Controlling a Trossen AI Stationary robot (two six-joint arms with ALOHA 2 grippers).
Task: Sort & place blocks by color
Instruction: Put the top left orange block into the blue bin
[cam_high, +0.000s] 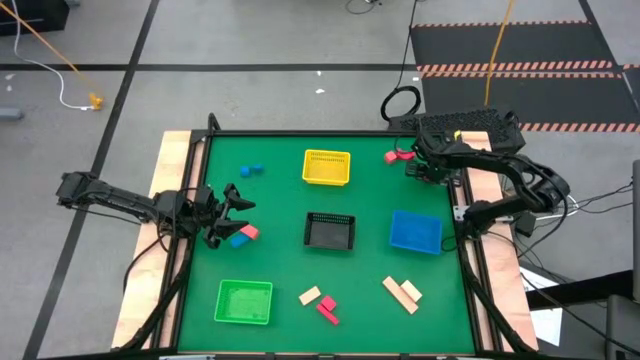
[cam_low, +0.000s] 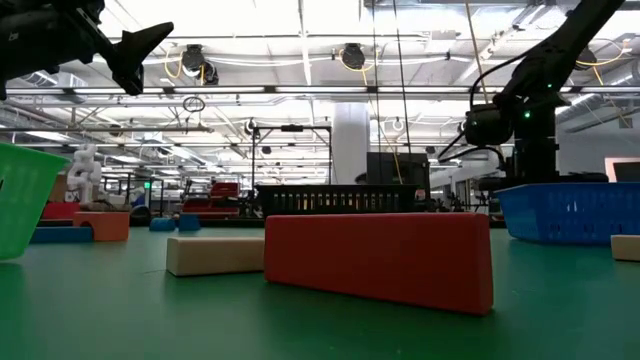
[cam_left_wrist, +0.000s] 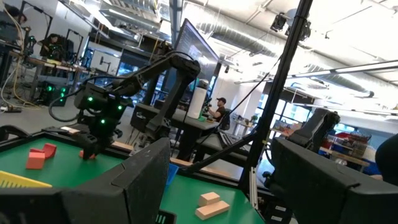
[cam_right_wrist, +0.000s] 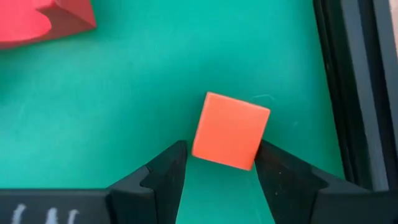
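My right gripper (cam_high: 413, 168) points down at the far right corner of the green mat, part open around a small orange-red cube (cam_right_wrist: 231, 129). Other red blocks (cam_high: 396, 155) lie just beside it. My left gripper (cam_high: 236, 206) hovers open and empty above a blue and a red block (cam_high: 241, 236) near the left edge. Two small blue blocks (cam_high: 250, 170) lie flat on the far left. Tan and pink blocks (cam_high: 320, 301) and two tan bars (cam_high: 403, 292) rest flat on the mat near the front edge; the red bar (cam_low: 380, 258) and a tan block (cam_low: 215, 255) fill the low view. My right gripper reaches for the orange-red cube by its two opposite side faces (cam_right_wrist: 198, 146), one fingertip (cam_right_wrist: 166, 167) on each side, coming from above and pointing down. The fingers do not grip it yet. The cube still rests on the mat.
Four mesh baskets stand on the mat: yellow (cam_high: 327, 167) at the far middle, black (cam_high: 330, 231) in the centre, blue (cam_high: 415, 232) on the right, green (cam_high: 245, 302) near left. The table's black frame rail (cam_right_wrist: 348, 93) runs close beside the cube.
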